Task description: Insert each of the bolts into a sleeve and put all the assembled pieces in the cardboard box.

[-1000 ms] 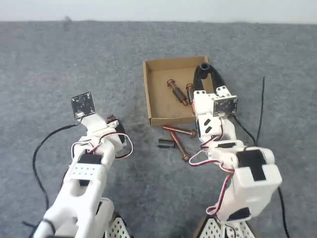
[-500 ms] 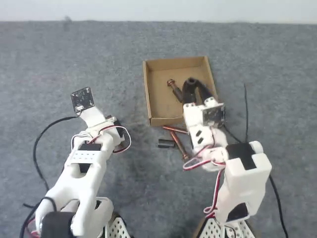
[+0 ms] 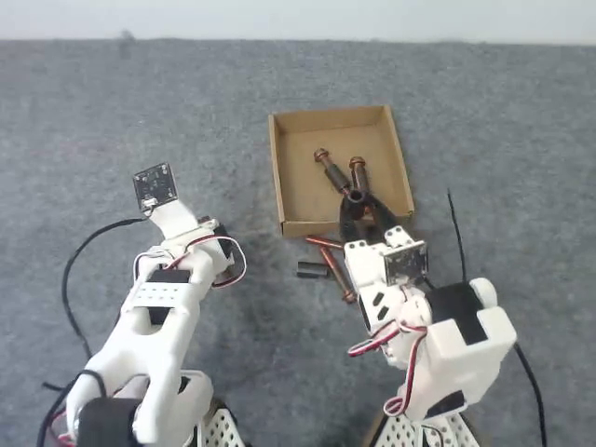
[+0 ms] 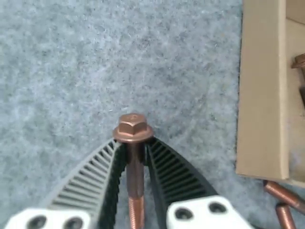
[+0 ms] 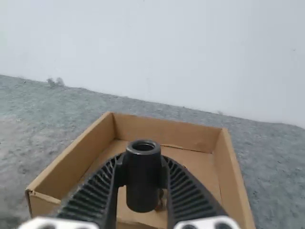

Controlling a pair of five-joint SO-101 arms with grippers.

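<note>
The left gripper (image 4: pixel 133 143) has its fingers clamped on a copper-coloured bolt (image 4: pixel 135 183), gripping the shank just below the hexagonal head; it hangs over the grey table (image 3: pixel 186 112), with the cardboard box (image 4: pixel 262 95) off to one side. The right gripper (image 5: pixel 141 162) has its fingers closed around a black sleeve (image 5: pixel 142 191), held upright with the open bore on top; in the high view it is above the box's near wall (image 3: pixel 335 226). Inside the box lie two assembled pieces (image 3: pixel 329 172) (image 3: pixel 357 173), close together. On the table just in front of the box are two loose bolts (image 3: pixel 326 242) (image 3: pixel 338 277) and one loose black sleeve (image 3: pixel 312 270) beside them.
</note>
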